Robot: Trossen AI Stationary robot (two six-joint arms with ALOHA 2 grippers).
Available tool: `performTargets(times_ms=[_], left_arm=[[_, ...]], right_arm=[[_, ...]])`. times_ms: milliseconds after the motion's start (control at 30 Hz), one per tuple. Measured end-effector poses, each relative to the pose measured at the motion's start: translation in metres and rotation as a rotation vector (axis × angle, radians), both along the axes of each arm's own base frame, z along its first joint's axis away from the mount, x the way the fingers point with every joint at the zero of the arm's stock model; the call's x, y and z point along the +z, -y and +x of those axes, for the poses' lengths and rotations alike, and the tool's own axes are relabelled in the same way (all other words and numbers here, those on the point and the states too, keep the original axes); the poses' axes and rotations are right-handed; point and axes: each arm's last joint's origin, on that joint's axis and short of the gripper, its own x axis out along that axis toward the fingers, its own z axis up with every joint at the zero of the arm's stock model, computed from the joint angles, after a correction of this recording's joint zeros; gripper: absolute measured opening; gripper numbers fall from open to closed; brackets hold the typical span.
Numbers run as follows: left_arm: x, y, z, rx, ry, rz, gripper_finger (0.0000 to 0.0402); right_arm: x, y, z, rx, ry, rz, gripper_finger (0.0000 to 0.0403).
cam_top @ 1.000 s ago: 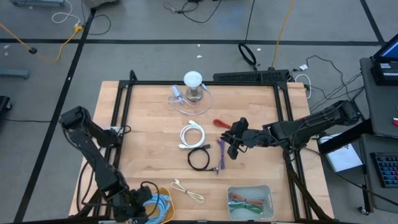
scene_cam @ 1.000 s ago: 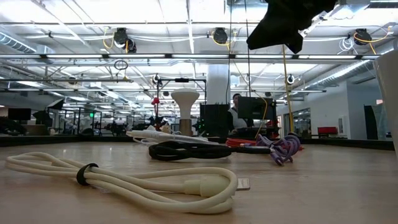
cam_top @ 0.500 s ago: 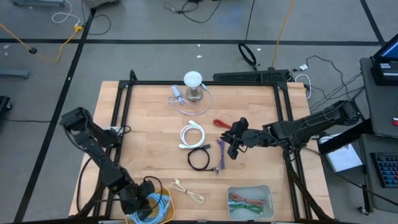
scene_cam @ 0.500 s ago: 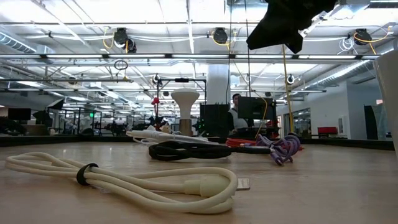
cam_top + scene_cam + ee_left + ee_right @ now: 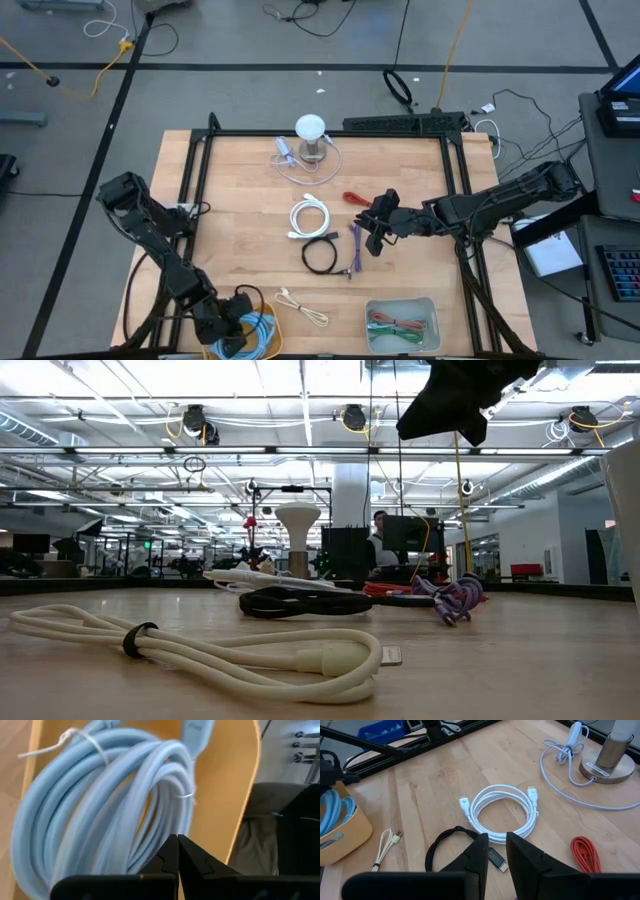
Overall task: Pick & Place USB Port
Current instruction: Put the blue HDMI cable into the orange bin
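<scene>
Blue USB cable (image 5: 110, 800) lies coiled in the tan bin (image 5: 235, 785), just beyond the closed, empty left hand (image 5: 177, 851).

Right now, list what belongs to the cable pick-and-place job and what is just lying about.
Job: white cable, black cable, purple cable, red cable, cream cable, blue cable in the yellow bin, grey tray, right end effector, left end effector.
Lying about: lamp, power strip on the floor.

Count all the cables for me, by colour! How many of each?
White cables: 2, the coil and the one by the lamp
Black cable: 1
Purple cable: 1
Red cable: 1
Cream cable: 1
Light blue cable: 1, in the yellow bin
Red and green cables: a bundle in the grey tray, too tangled to count
Total: 7 plus the bundle
</scene>
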Motion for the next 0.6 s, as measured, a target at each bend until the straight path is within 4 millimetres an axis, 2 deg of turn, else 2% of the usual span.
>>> performTargets(times_ms=[333,467,600], left_arm=[[0.0014,-0.0001,0.0019,-0.004,0.028,0.003,0.0008],[0.0026,0.0004,0.0028,0.014,0.038,-0.007,0.0034],[0.0028,0.0003,0.003,0.031,0.024,-0.02,0.0076]], right_arm=[[0.0,0.0032,0.0007,-0.013,0.0,0.0,0.0059],[0.0,0.0032,0.0007,-0.015,0.001,0.004,0.0059],[0.0,0.0032,0.0007,-0.019,0.003,0.01,0.0059]])
